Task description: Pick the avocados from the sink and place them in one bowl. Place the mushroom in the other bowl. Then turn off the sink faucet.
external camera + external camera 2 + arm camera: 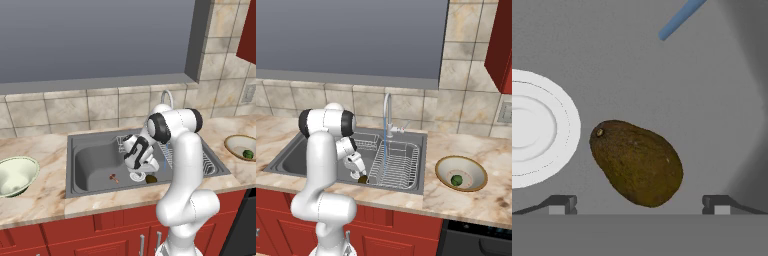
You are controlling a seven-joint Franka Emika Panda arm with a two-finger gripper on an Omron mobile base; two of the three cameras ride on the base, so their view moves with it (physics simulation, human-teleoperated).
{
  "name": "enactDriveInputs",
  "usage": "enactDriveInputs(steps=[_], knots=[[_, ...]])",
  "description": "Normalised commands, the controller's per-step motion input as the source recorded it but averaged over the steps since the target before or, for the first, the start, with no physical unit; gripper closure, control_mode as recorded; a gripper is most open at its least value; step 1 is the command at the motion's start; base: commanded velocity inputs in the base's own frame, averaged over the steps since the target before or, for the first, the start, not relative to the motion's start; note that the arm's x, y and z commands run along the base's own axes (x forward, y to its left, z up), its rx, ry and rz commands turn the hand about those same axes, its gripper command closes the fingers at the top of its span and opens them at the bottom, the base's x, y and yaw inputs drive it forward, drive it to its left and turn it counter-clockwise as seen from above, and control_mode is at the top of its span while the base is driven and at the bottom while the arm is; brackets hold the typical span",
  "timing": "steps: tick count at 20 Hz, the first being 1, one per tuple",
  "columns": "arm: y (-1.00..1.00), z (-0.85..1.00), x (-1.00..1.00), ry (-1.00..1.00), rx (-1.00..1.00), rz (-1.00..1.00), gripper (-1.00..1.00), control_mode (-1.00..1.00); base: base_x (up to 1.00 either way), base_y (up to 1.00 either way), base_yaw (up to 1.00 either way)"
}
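Observation:
The dark olive-brown avocado (637, 162) lies on the floor of the sink (90, 160), beside the round white drain (532, 127). My gripper (639, 205) hangs open just above it, one fingertip on each side, touching nothing. From the base the hand (142, 162) reaches down into the basin over this avocado (151, 178). The bright green avocado (457, 180) sits in the shallow tan bowl (481, 175) on the right counter. The mushroom (113, 176) lies on the sink floor left of the hand. The pale green-cream bowl (12, 177) stands on the left counter. Water runs from the faucet (387, 112).
A wire rack (398, 160) fills the right half of the sink, next to the hand. The blue water stream (384, 150) falls close beside the arm. Red cabinets run below the marble counter (45, 145), and a tiled wall stands behind.

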Motion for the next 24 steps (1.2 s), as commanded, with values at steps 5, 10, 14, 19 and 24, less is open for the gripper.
enactDriveInputs(steps=[5, 10, 14, 19, 24], knots=[[0.0, -0.12, 0.19, 0.0, -0.01, -0.05, -1.0, -1.0, 0.0, 0.0, 0.0], [0.0, -0.14, 0.14, 0.0, 0.0, -0.05, -1.0, -1.0, 0.0, 0.0, 0.0], [0.0, -0.17, 0.0, 0.0, -0.01, -0.07, -1.0, -1.0, 0.0, 0.0, 0.0], [-0.05, -0.18, 0.0, 0.0, -0.01, -0.08, -1.0, -1.0, 0.0, 0.0, 0.0], [-0.2, -0.11, 0.0, 0.0, 0.0, -0.08, -1.0, -1.0, 0.0, 0.0, 0.0]])
